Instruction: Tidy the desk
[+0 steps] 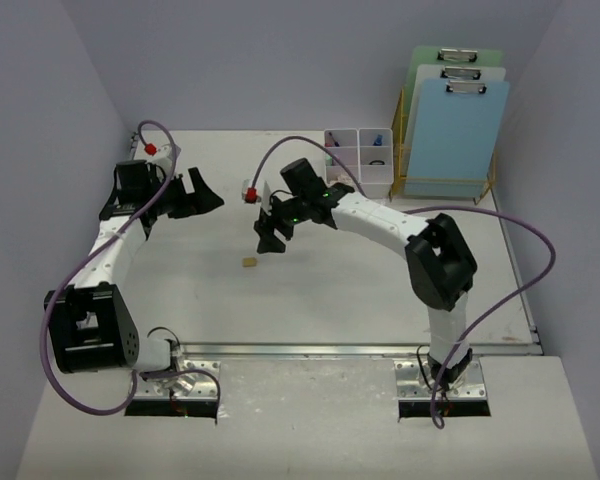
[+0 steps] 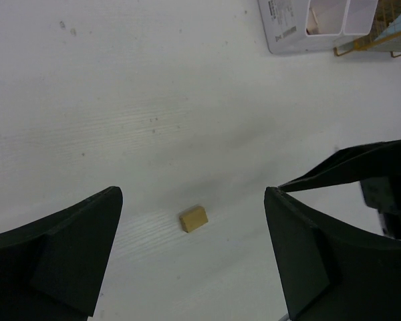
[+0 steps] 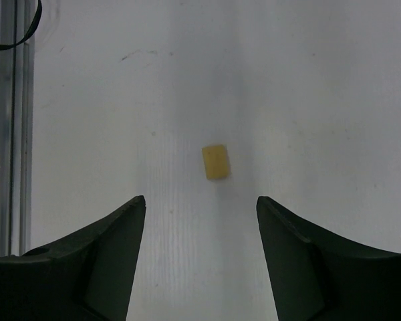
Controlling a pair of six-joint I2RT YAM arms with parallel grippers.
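Note:
The desk (image 1: 370, 295) is a wide white tabletop. A small tan block (image 1: 249, 263) lies on it near the middle. My right gripper (image 1: 272, 232) hangs open just behind and above the block. In the right wrist view the block (image 3: 216, 162) lies flat ahead of the right gripper (image 3: 200, 200), with nothing between its fingers. My left gripper (image 1: 196, 194) stands open at the far left, away from the block. In the left wrist view the block (image 2: 194, 219) shows far off between the spread fingers of the left gripper (image 2: 192, 197), and nothing is held.
A white compartmented organizer box (image 1: 358, 160) holding small items stands at the back. A gold wire rack (image 1: 412, 185) with several clipboards stands to its right. A metal rail (image 1: 360, 350) runs along the desk's near edge. Purple cables loop beside both arms.

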